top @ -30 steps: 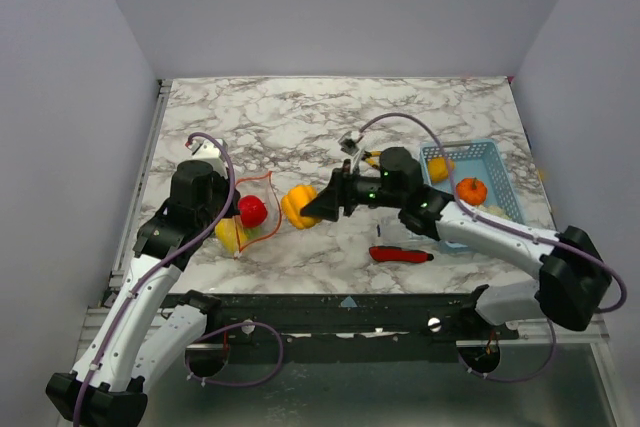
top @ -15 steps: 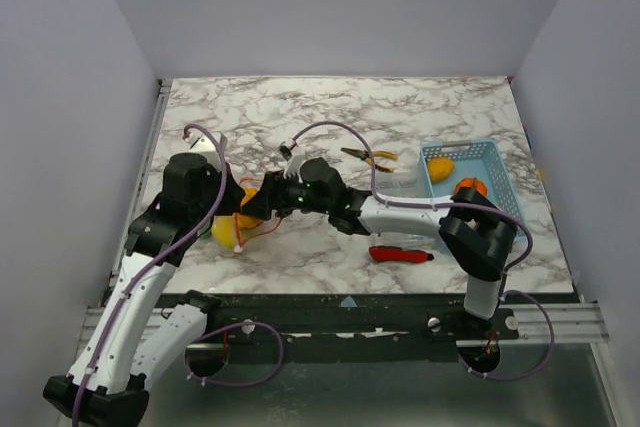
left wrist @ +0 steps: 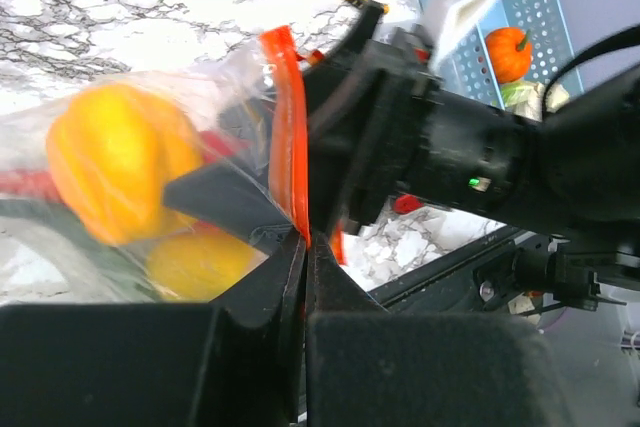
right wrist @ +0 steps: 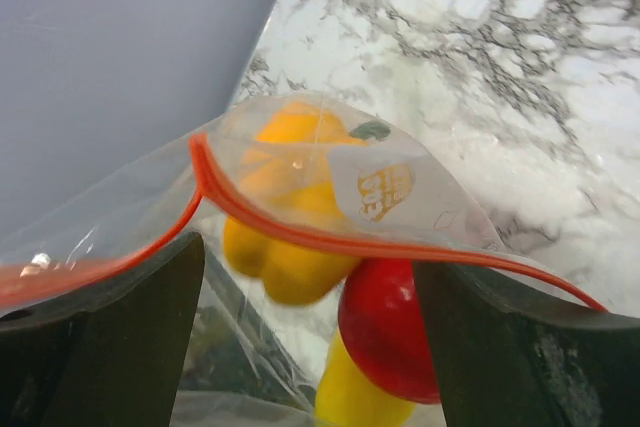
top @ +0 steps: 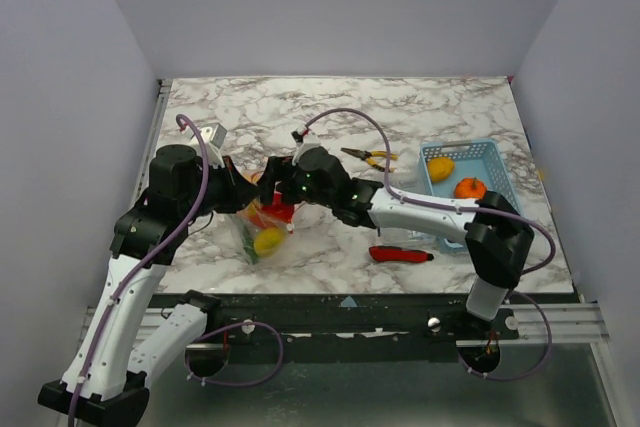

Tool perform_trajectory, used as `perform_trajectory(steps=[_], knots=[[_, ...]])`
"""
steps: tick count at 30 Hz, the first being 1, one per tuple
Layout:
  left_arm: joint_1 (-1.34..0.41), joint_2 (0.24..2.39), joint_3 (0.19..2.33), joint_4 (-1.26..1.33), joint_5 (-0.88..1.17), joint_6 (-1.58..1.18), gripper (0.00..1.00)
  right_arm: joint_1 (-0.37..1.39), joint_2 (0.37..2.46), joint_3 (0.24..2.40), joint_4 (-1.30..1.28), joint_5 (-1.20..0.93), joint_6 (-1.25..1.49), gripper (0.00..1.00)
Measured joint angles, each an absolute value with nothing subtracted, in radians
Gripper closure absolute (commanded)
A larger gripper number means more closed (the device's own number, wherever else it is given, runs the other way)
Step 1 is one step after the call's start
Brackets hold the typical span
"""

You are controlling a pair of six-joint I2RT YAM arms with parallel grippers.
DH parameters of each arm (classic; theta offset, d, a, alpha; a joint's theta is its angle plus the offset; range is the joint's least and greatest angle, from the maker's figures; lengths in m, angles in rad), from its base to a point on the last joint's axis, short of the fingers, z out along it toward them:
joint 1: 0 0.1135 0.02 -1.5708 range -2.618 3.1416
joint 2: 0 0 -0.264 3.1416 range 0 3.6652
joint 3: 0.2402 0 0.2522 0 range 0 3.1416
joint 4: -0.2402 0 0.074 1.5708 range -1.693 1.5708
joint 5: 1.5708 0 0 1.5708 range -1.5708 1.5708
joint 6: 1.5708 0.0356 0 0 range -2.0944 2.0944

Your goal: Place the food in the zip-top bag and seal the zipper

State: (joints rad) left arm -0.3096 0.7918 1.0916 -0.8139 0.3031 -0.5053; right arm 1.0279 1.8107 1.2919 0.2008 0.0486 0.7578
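- Zipper (left wrist: 288, 127) runs up-frame from my left jaws, which are clenched on its lower end.
- My right jaws are released and reach past the strip into the bag's open mouth, having just let go of the food there.

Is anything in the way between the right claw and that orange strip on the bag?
Nothing visible is. The open right gripper reaches past the strip into the bag's mouth, with only the clear bag around it. The left gripper pinches the same strip.
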Motion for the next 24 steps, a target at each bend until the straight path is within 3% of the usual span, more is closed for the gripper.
perform_trajectory(steps=[4,18,24], knots=[[-0.31,0.795,1.092,-0.806,0.295,-0.51,1.0,1.028,1.695,1.245,0.072,0.088,0.741,0.07],[-0.309,0.884,1.09,-0.746,0.289,-0.463,1.0,1.028,1.404,1.218,-0.255,0.185,0.67,0.09],[-0.309,0.897,1.071,-0.715,0.272,-0.425,1.0,1.015,1.243,1.168,-0.48,0.476,0.719,0.07]])
